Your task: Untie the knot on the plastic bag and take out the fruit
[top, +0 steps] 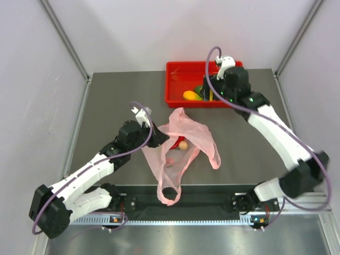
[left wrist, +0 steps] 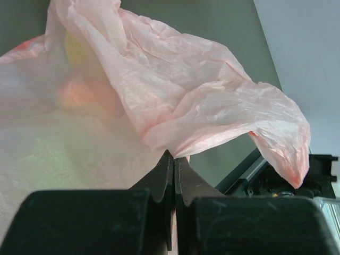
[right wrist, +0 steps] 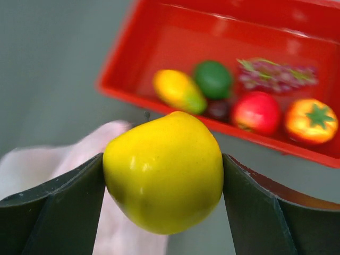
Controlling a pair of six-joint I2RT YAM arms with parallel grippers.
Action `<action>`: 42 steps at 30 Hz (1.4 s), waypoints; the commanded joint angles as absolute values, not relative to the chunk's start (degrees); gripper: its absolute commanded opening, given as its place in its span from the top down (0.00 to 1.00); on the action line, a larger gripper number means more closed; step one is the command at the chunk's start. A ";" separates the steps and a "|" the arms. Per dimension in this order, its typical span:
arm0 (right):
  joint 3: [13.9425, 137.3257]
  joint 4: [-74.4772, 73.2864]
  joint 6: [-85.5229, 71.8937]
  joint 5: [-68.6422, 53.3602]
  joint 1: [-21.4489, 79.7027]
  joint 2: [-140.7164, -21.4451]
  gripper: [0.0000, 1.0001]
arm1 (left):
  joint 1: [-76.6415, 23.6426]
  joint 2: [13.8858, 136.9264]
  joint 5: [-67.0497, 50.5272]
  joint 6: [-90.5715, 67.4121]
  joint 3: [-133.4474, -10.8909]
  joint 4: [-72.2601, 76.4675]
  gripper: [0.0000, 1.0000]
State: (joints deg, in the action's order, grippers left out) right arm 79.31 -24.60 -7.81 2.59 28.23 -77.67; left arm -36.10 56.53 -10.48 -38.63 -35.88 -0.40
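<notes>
One hard, slick yellow fruit (right wrist: 163,175) sat pinched across its middle by right claw (right wrist: 162,159); left claw (left wrist: 174,158) nipped flimsy plastic bag (left wrist: 186,95).

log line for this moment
left gripper shut on plastic bag | right gripper shut on yellow fruit by red tray | another fruit in bag

The right gripper (right wrist: 163,178) is clamping a yellow fruit (right wrist: 164,159) between its dark fingers (right wrist: 64,207); behind it, a red tray (right wrist: 186,45) is sitting on the table (right wrist: 53,64), holding a yellow-green oval (right wrist: 178,90), a green round fruit (right wrist: 213,78), purple grapes (right wrist: 276,74), a red fruit (right wrist: 256,112) and an orange one (right wrist: 311,120); the pale plastic bag (right wrist: 48,164) is lying at lower left.
</notes>
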 commanded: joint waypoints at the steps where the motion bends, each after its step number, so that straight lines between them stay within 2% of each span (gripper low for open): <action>1: 88.73 -22.50 -8.96 9.05 22.95 -88.04 1.00 | -36.30 56.51 -13.53 -37.35 -38.76 1.94 1.00; 7: 101.22 -19.96 -9.66 16.07 16.89 -105.98 1.00 | -36.30 55.90 -14.50 -37.00 -38.32 2.11 1.00; 11: 111.51 -22.84 -11.60 16.35 13.10 -118.52 1.00 | -36.21 55.55 -15.03 -37.09 -37.88 2.28 1.00; 14: 120.74 -25.65 -11.69 16.52 11.87 -125.48 0.94 | -36.21 55.46 -14.77 -36.91 -37.71 2.55 1.00; 15: 122.41 -25.92 -11.43 16.35 11.60 -126.73 0.71 | -36.30 55.55 -14.77 -36.83 -37.62 2.64 1.00; 17: 126.55 -26.37 -10.38 15.47 11.43 -129.19 0.56 | -36.21 55.72 -14.85 -36.91 -37.62 2.90 1.00; 18: 127.61 -26.72 -10.20 15.38 11.34 -129.72 0.34 | -36.21 55.81 -14.77 -37.09 -37.62 2.99 1.00; 20: 129.11 -26.89 -9.49 15.21 11.16 -129.47 0.14 | -36.21 56.07 -14.68 -37.18 -37.53 3.34 1.00; 21: 129.11 -26.63 -9.32 15.38 11.16 -129.03 0.01 | -36.21 56.16 -14.59 -37.26 -37.44 3.69 1.00; 25: 123.60 -24.70 -7.74 14.77 10.99 -122.80 0.00 | -36.21 56.69 -14.94 -37.53 -37.53 4.39 1.00; 29: 112.43 -20.92 -7.29 11.44 10.99 -108.42 0.00 | -36.21 57.22 -14.59 -37.35 -37.70 4.92 1.00; 33: 101.10 -22.32 -6.42 1.78 11.86 -95.22 0.00 | -36.21 57.13 -13.89 -37.09 -38.06 4.83 1.00; 34: 95.07 -22.32 -5.28 -2.94 12.91 -92.23 0.00 | -36.21 57.22 -13.80 -37.09 -38.14 4.92 1.00; 35: 91.88 -22.24 -5.10 -4.03 13.79 -85.93 0.01 | -36.21 57.22 -13.71 -37.09 -38.06 5.10 1.00; 38: 79.22 -20.66 -4.92 -8.34 18.70 -72.92 0.10 | -36.21 57.30 -13.10 -37.00 -38.41 5.18 1.00; 39: 76.75 -21.00 -4.92 -8.35 20.55 -69.99 0.19 | -36.21 57.39 -13.10 -37.00 -38.58 5.10 1.00; 41: 71.47 -22.05 -3.96 -9.23 27.13 -63.24 0.29 | -36.21 57.48 -12.66 -37.00 -38.93 5.10 1.00; 42: 70.15 -23.45 -3.96 -8.88 29.42 -61.63 0.42 | -36.21 57.57 -12.74 -36.91 -39.11 5.01 1.00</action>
State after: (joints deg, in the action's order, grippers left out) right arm 74.52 -22.31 -4.97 -4.71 23.99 -65.54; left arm -36.10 57.30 -13.61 -37.56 -36.38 1.30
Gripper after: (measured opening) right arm 0.660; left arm 0.012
